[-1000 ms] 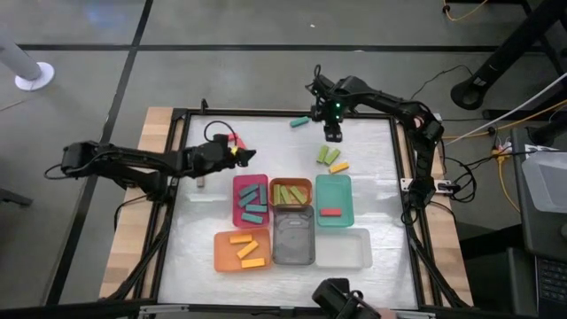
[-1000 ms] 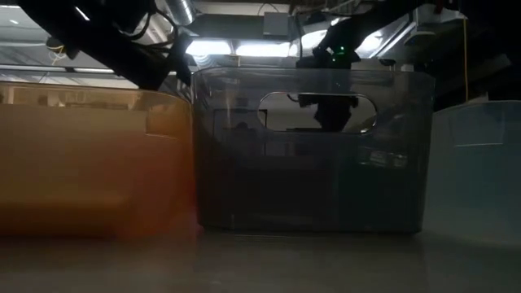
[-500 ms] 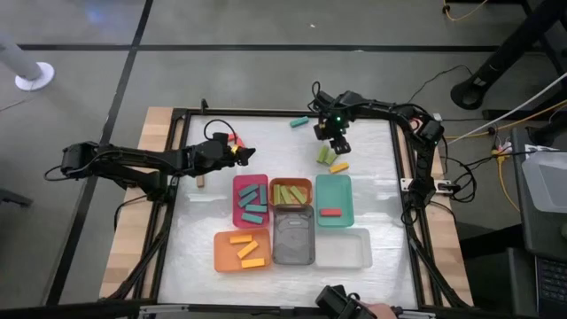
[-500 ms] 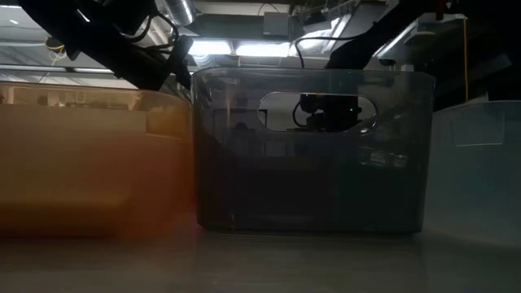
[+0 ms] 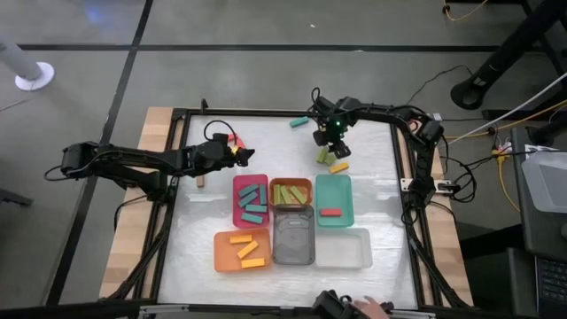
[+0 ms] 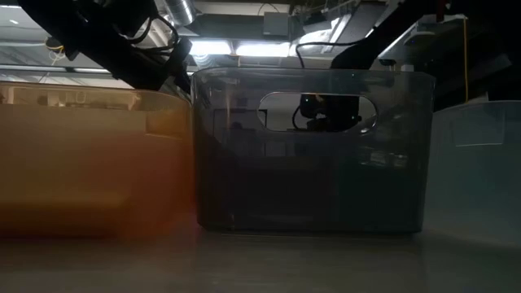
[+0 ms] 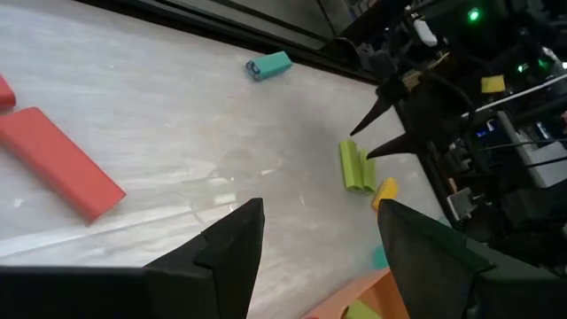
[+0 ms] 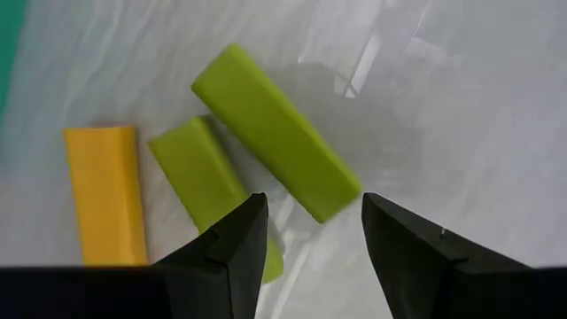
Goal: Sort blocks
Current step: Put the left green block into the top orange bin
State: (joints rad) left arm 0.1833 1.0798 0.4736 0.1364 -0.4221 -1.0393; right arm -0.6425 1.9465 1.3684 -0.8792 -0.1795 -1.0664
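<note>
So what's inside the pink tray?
The pink tray holds teal blocks, about five, lying loose at different angles, seen from above. Whether anything lies beneath them cannot be seen; the low view is blocked by the nearer trays.

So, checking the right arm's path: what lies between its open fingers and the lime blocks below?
Nothing: the right wrist view shows only bare white tabletop between the right gripper, fingers open, and the two lime blocks, with a yellow block beside them.

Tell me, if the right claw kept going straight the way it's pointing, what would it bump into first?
Probably the longer lime green block: the open right gripper points down at it, with nothing between.
</note>
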